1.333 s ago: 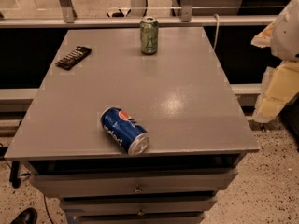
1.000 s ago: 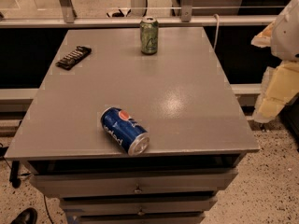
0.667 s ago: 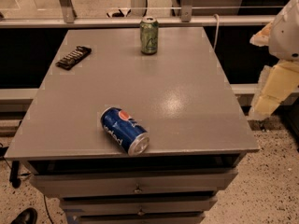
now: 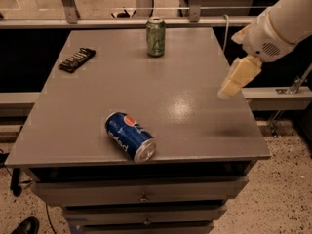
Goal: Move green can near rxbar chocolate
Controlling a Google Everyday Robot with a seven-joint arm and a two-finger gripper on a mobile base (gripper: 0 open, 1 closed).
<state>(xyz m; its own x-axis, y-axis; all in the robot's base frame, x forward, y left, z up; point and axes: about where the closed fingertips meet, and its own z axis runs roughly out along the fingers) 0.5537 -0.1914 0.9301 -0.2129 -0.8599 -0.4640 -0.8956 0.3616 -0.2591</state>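
The green can [image 4: 155,36] stands upright near the table's far edge, a little right of centre. The rxbar chocolate [image 4: 77,59], a dark flat bar with pale print, lies at the far left of the table, well apart from the can. My gripper [image 4: 237,77] hangs in the air over the table's right side, pointing down and to the left. It holds nothing and sits well to the right of the green can and nearer the front.
A blue Pepsi can [image 4: 130,136] lies on its side near the front of the grey table [image 4: 185,106], left of centre. Drawers sit below the tabletop. A rail and a cable run behind the far edge.
My arm has swung in from beyond the table's right edge to above its right side. The cans and the bar have not moved.
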